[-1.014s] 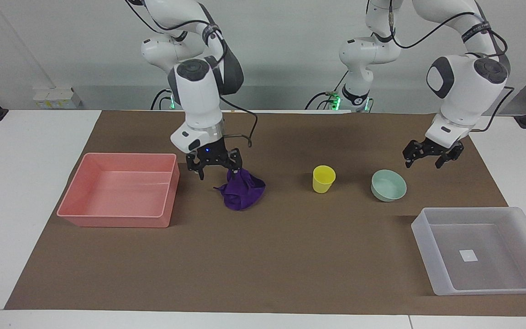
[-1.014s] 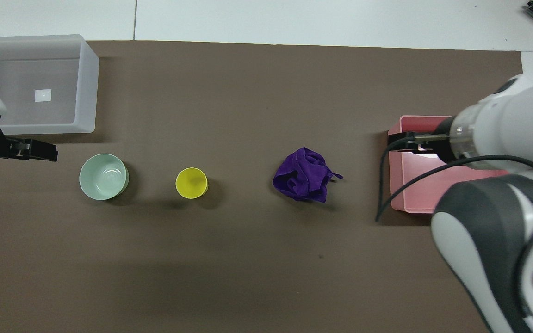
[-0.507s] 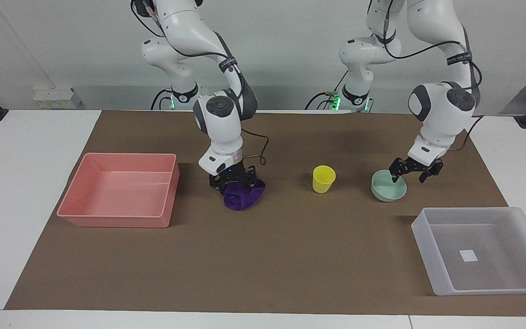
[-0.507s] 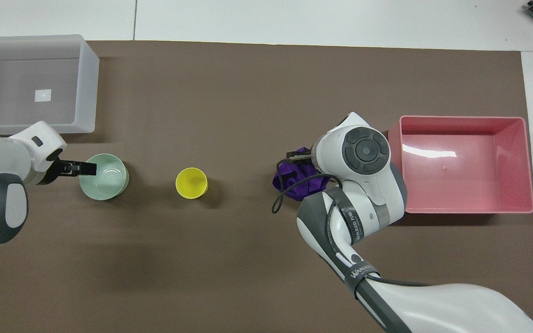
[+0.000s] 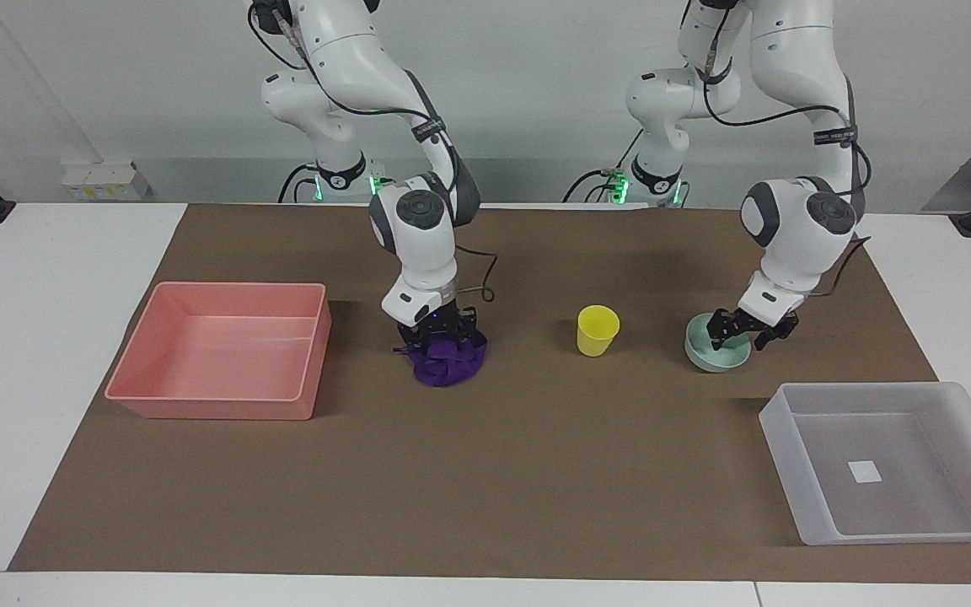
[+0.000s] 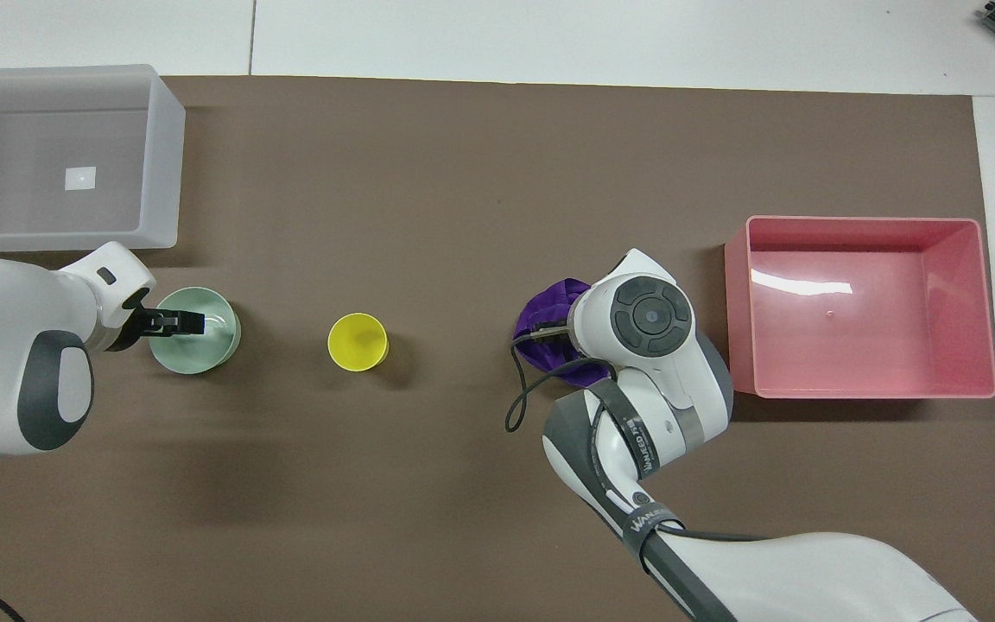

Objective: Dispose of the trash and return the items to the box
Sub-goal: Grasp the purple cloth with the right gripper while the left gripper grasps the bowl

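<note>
Pink rectangular tray point(image 5: 217, 351) with low walls near the right arm's end of the table, resting on a brown mat point(image 5: 485, 472), white tabletop point(image 5: 22, 354) showing at the edges

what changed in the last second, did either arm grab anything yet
Both arms came down. The right gripper dropped onto the purple cloth and pressed into it. The left gripper lowered to the mint bowl, straddling its rim. Neither is lifted. Yellow cup, pink tray and clear box stayed put.
</note>
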Robot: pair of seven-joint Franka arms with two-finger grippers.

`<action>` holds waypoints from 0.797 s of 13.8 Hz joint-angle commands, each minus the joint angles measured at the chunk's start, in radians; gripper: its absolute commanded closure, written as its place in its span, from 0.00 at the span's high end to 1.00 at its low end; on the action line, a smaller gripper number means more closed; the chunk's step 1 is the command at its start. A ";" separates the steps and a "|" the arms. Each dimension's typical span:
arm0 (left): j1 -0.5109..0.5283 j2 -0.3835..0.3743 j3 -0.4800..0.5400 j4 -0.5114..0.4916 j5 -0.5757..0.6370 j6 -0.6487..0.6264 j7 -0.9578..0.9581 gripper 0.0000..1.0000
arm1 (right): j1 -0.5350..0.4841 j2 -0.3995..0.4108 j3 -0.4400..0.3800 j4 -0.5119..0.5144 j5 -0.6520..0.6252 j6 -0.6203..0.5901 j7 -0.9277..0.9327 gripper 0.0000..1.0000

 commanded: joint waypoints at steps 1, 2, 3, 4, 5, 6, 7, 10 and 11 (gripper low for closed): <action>0.005 -0.009 -0.001 -0.017 -0.017 0.019 -0.003 0.00 | -0.009 -0.007 0.000 -0.003 0.067 -0.013 -0.016 0.00; 0.005 -0.009 -0.001 -0.016 -0.017 0.017 -0.003 0.00 | -0.009 -0.018 0.000 0.014 0.073 -0.043 -0.013 0.00; 0.005 -0.009 -0.001 -0.013 -0.017 0.014 -0.003 0.00 | -0.009 -0.033 -0.002 0.035 0.073 -0.087 0.002 0.00; 0.007 -0.014 -0.001 -0.008 -0.017 0.010 -0.003 0.00 | -0.009 -0.053 -0.002 0.053 0.073 -0.119 0.030 0.00; 0.005 -0.020 -0.001 -0.003 -0.017 -0.001 -0.003 0.00 | -0.010 -0.079 -0.005 0.067 0.073 -0.153 0.050 0.00; 0.007 -0.026 -0.001 0.013 -0.017 -0.024 0.001 0.00 | -0.014 -0.107 -0.009 0.084 0.071 -0.191 0.050 0.00; 0.007 -0.032 -0.001 0.035 -0.017 -0.061 0.005 0.00 | -0.021 -0.139 -0.012 0.096 0.071 -0.225 0.050 0.00; 0.008 -0.061 0.002 0.121 -0.017 -0.198 0.011 0.00 | -0.063 -0.238 -0.014 0.112 0.055 -0.317 0.047 0.00; 0.013 -0.061 0.004 0.159 -0.017 -0.238 0.020 0.00 | -0.069 -0.263 -0.023 0.113 0.042 -0.348 0.047 0.00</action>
